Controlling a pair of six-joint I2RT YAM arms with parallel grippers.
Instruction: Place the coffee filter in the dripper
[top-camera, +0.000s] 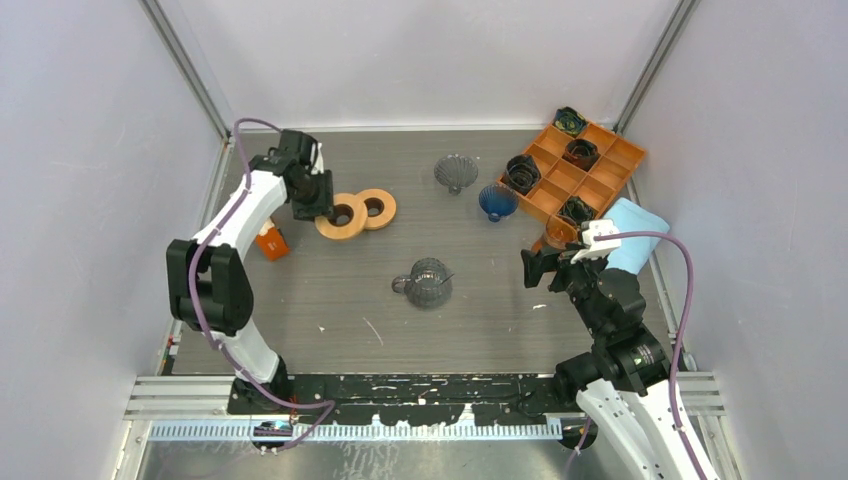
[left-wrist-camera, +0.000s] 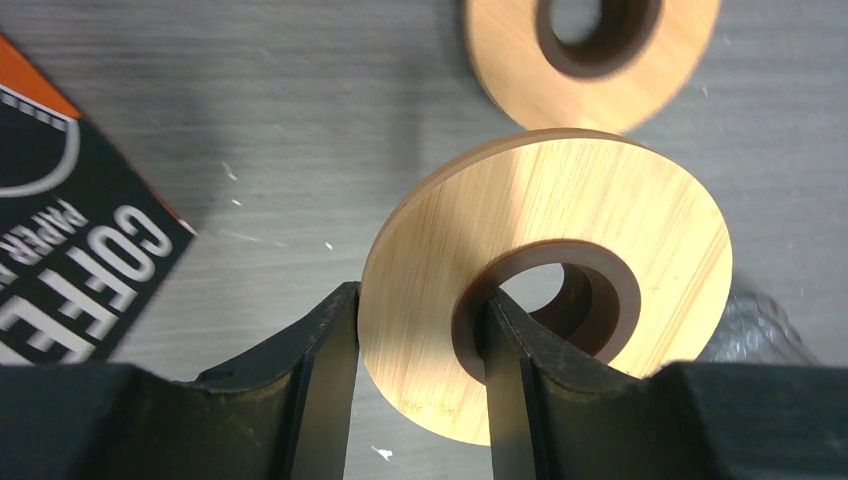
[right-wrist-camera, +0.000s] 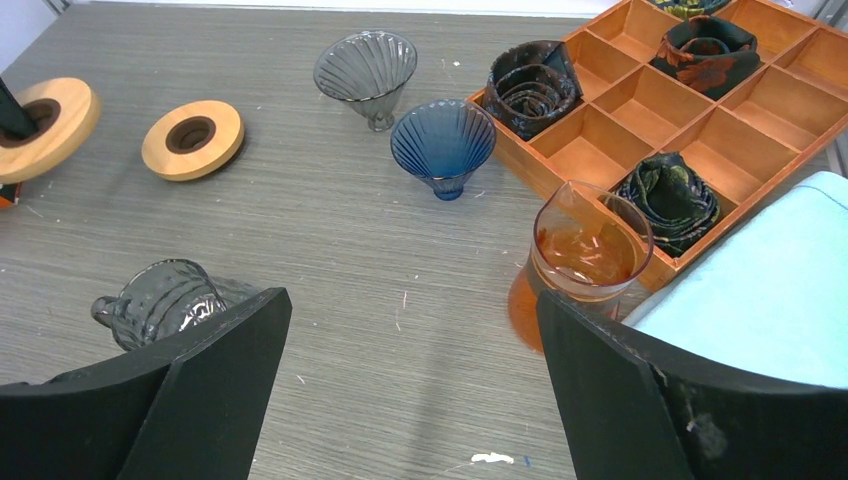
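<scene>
My left pincer (left-wrist-camera: 420, 305) clamps a wooden ring (left-wrist-camera: 600, 220), filter box (left-wrist-camera: 70, 260) near on its left; right pincer (right-wrist-camera: 410, 300) gapes empty, well apart.

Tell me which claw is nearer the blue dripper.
Right. The right claw hangs open just base-side of the blue dripper; the left claw is far off to its left, pinching a wooden ring.

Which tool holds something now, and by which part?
The left tool grips the wooden ring across its band: one finger outside the rim, one in the hole. The right tool holds nothing.
</scene>
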